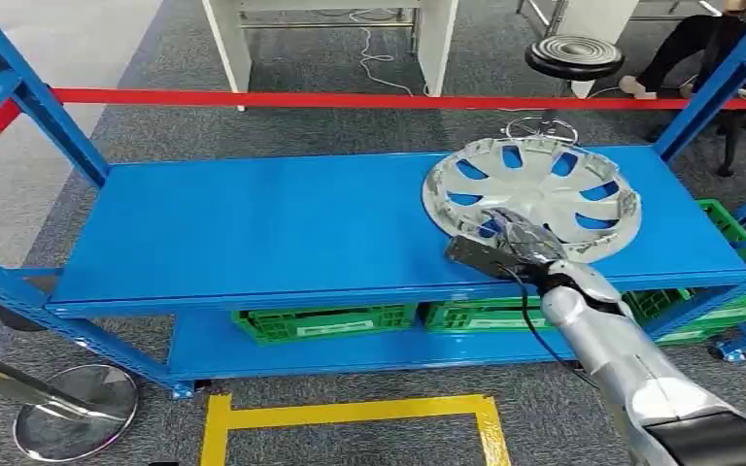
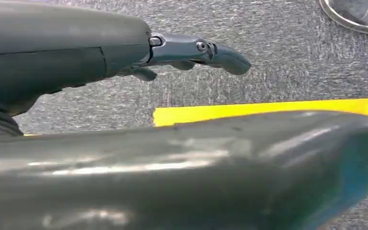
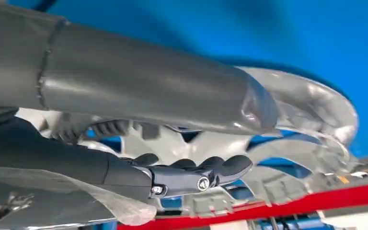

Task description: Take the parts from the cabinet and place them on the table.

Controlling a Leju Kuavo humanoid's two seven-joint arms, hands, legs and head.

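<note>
Silver hubcap (image 1: 532, 197) lies on the blue shelf (image 1: 282, 228) at its right end, right hand (image 1: 505, 243) open over its near rim; left wrist view: left hand (image 2: 191, 52) empty, fingers extended above grey carpet (image 2: 278, 72); right wrist view: fingers (image 3: 196, 172) and thumb apart over the hubcap's spokes.

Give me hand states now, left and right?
Left hand: holding nothing, fingers extended over the floor.
Right hand: holding nothing, open over the silver hubcap on the blue shelf.
</note>
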